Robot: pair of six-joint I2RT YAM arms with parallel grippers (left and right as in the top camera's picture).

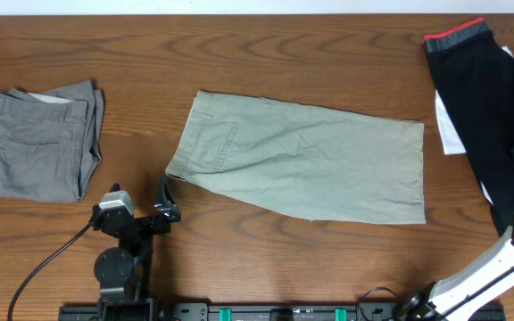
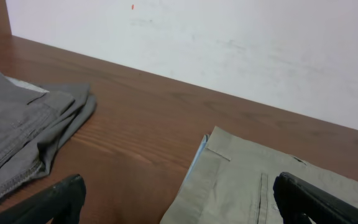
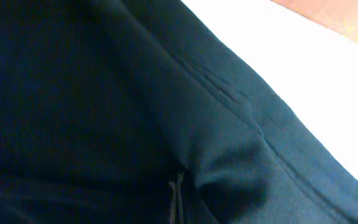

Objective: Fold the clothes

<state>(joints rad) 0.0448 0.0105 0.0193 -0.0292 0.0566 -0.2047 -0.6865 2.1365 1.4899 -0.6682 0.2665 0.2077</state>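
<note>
The pale khaki-green shorts (image 1: 306, 160) lie flat mid-table, folded lengthwise, with the waistband (image 2: 219, 155) to the left. A grey pair (image 1: 34, 143) sits folded at the far left, also seen as the grey pair (image 2: 23, 137) in the left wrist view. My left gripper (image 1: 154, 201) stands open at the khaki waistband's near corner. One of its fingers (image 2: 48, 202) is over bare wood and the other is just beside the cloth. My right gripper (image 3: 176, 199) is shut, its tips close against a black garment (image 1: 489, 107). Whether it pinches the cloth does not show.
The black garment has a red waistband (image 1: 453, 34) and lies along the right edge over something white (image 1: 449, 125). The right arm (image 1: 480, 272) reaches in from the lower right. A cable (image 1: 47, 259) trails from the left arm's wrist. A white wall (image 2: 229, 50) backs the table.
</note>
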